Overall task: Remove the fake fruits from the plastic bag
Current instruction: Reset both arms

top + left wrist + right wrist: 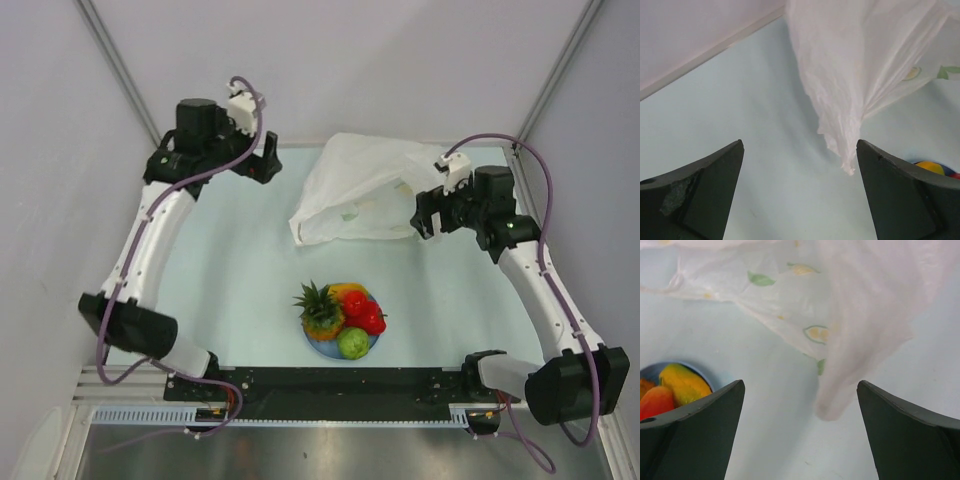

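Note:
The white plastic bag (360, 190) lies crumpled at the back of the table, billowing upward. The fruits sit on a light-blue plate (318, 346) in front of it: an orange pineapple (320, 312), a yellow-orange wedge (350, 291), a red piece (365, 312) and a green ball (352, 343). My left gripper (262, 160) is open and empty, left of the bag; a bag corner (847, 150) hangs ahead of it. My right gripper (428, 215) is open and empty at the bag's right edge; a bag fold (840, 390) lies between its fingers, with the wedge (682, 382) at left.
Grey walls close in the table on the left, back and right. The arm bases and a black rail (330, 385) run along the near edge.

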Controlling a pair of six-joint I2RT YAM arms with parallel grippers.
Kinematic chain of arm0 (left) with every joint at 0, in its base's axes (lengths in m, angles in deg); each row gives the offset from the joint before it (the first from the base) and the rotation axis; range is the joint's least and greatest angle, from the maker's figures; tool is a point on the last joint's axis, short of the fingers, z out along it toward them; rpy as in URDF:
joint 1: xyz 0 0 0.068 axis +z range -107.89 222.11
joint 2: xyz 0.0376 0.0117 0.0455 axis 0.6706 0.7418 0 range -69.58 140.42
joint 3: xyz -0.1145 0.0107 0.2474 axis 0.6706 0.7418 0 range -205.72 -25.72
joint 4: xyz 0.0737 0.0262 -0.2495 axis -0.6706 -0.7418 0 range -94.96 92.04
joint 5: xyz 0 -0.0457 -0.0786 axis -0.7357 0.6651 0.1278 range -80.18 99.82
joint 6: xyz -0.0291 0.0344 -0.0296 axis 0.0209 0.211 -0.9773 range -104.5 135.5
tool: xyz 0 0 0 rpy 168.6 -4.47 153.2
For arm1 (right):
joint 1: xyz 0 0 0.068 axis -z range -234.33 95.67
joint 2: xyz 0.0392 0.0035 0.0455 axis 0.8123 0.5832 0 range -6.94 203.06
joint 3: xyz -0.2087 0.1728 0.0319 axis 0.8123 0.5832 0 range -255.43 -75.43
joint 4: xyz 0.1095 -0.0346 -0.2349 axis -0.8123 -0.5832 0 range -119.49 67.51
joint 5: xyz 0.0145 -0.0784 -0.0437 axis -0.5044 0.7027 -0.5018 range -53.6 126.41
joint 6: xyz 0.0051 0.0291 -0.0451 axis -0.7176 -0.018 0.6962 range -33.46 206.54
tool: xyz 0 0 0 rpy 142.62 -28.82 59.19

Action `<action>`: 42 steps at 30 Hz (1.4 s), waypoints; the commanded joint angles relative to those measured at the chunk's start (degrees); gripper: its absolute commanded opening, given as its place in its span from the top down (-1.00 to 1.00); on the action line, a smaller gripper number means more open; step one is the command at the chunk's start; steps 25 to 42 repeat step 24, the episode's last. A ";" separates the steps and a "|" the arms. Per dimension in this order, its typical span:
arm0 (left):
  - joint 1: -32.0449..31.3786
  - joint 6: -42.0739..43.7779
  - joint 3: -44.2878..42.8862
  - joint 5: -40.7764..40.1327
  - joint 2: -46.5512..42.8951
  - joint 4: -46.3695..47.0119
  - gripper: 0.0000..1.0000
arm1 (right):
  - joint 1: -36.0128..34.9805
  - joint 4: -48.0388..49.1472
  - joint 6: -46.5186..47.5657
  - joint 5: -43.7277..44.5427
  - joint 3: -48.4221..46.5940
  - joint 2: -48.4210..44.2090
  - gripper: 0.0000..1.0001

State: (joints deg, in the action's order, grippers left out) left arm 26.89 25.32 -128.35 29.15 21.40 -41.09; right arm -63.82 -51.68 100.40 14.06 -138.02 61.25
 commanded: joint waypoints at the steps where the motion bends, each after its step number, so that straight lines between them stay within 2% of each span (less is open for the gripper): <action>1: 3.00 1.43 8.21 -5.26 -7.91 1.99 -0.99 | 0.36 -1.11 -8.06 9.94 -2.98 -1.65 -0.99; 5: 2.92 -1.74 22.43 -9.57 -12.05 6.30 -1.00 | 3.51 -2.71 -11.66 9.79 -0.79 -2.53 -0.99; 8: 2.92 -2.71 28.33 -11.07 -14.16 7.19 -1.00 | 6.33 -3.59 -12.72 11.00 -0.78 -3.58 -0.99; 13: 2.92 -1.30 35.12 -13.44 -21.43 9.21 -0.99 | 6.86 -8.16 -12.46 16.89 -1.83 -4.02 -1.00; 17: 3.01 -0.77 39.42 -13.44 -27.33 11.05 -0.99 | 7.82 -10.10 -12.90 17.16 -1.66 -3.32 -0.99; 19: 2.92 -0.77 40.49 -13.36 -29.36 12.46 -1.00 | 8.96 -9.92 -12.64 15.94 -1.66 -2.97 -0.99; 21: 3.01 -0.86 41.37 -12.92 -31.65 13.07 -1.00 | 9.06 -10.27 -11.76 14.27 -1.66 -2.62 -0.89; 24: 2.92 -0.77 41.19 -10.46 -33.93 12.99 -0.99 | 9.06 -11.06 -10.79 13.21 -1.66 -3.84 -0.99; 42: 2.92 -0.77 41.19 -10.46 -33.93 12.99 -0.99 | 9.06 -11.06 -10.79 13.21 -1.66 -3.84 -0.99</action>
